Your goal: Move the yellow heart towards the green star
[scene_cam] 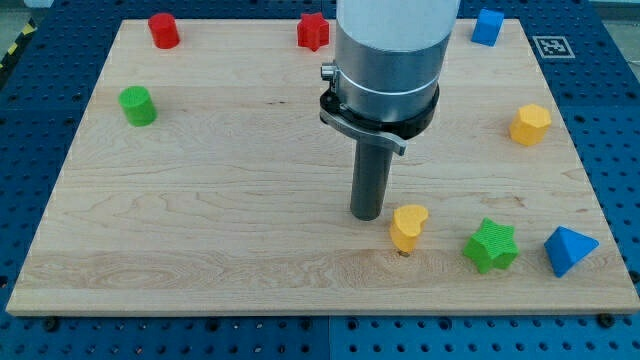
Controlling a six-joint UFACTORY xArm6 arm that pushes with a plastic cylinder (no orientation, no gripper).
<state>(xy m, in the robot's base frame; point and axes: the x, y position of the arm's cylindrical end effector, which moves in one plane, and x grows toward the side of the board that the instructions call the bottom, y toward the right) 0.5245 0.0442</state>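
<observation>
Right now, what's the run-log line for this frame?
my tip: left of yellow heart, close | green star: right of heart, apart | push: unfinished

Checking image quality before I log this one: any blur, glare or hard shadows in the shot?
Camera view: evenly lit, sharp throughout; soft shadows only, under my tip and the yellow heart; no glare on the wooden board; the arm is cropped at the view's top.

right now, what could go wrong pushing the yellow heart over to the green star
1. My tip sits just left of and slightly above the yellow heart; an off-centre push could make it spin or slip toward the view's bottom edge.
2. The green star is close, so overshoot may knock it.
3. The star could then bump the blue pyramid beside it.
</observation>
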